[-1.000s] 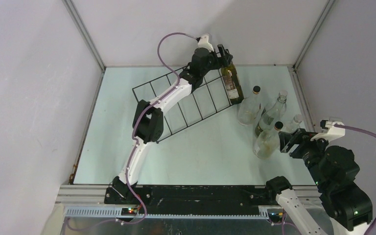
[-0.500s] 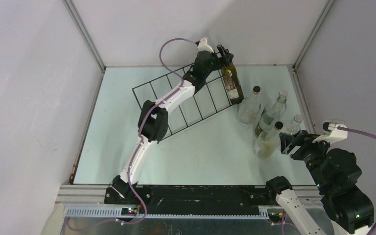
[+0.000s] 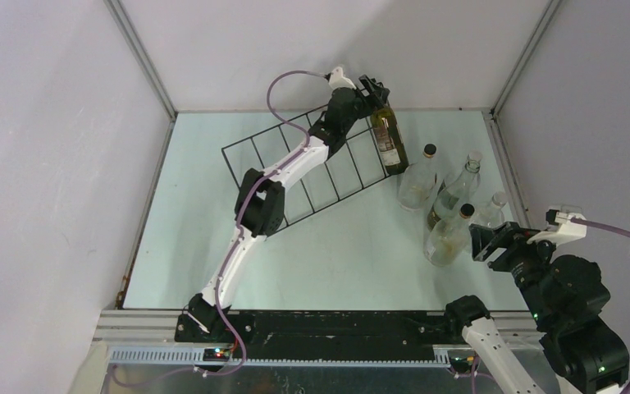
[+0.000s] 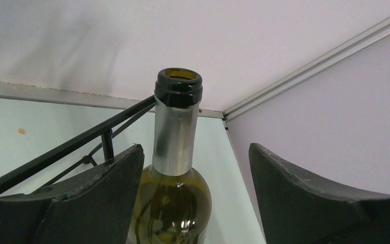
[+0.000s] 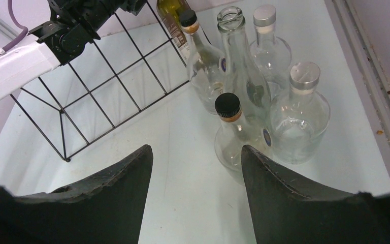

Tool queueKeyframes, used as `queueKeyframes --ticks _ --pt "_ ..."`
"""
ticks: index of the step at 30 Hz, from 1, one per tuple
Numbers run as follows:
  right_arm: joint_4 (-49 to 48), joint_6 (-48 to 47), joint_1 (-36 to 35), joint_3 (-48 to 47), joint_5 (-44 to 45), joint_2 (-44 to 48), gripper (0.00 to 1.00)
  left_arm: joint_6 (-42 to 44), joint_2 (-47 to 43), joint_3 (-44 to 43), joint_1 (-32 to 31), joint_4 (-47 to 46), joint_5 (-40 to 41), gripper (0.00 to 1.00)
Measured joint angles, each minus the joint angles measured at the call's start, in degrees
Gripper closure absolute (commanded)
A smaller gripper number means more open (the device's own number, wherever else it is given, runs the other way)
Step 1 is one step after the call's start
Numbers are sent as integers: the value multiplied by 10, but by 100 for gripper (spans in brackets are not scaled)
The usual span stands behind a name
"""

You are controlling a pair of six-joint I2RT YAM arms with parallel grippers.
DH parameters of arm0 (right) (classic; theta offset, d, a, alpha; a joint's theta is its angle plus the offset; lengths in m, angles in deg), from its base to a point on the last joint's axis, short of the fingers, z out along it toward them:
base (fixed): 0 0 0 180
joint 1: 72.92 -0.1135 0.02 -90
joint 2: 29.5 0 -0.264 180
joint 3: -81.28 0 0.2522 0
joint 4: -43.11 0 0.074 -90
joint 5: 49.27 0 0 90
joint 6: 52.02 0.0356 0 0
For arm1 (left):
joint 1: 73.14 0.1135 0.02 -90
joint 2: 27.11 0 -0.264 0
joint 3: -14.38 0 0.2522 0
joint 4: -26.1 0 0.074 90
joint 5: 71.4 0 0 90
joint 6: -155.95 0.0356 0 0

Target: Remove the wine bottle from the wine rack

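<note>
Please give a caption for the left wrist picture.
Open left hand framing the neck of a green wine bottle by the wire rack.

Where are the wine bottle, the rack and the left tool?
wine bottle (image 4: 175, 137), left wrist view, foil neck.
rack (image 4: 81, 138), left wrist view, top bar.
left tool (image 3: 376, 90), top external view, between fingertips.

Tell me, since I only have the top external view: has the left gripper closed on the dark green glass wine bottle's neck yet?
Observer: No. The left wrist view shows the left gripper open, one finger each side of the foil-wrapped neck of the dark green glass wine bottle.
Operator: Is its mouth capped?
Observer: No, the mouth is open.
Operator: Does the rack crowd the neck?
Observer: A wire of the long black wire wine rack passes right by the neck just under the lip; contact I cannot tell.
</note>
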Motion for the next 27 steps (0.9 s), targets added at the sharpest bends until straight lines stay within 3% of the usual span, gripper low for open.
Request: queueKeyframes --ticks 16,21,27 --pt "1 9 0 0 0 3 32 -49 34 -24 -1 -43 8 17" --pt "2 9 0 0 0 6 32 -59 40 -27 1 -52 13 27" --pt "5 8 0 0 0 6 32 -64 44 -27 8 -52 13 46"
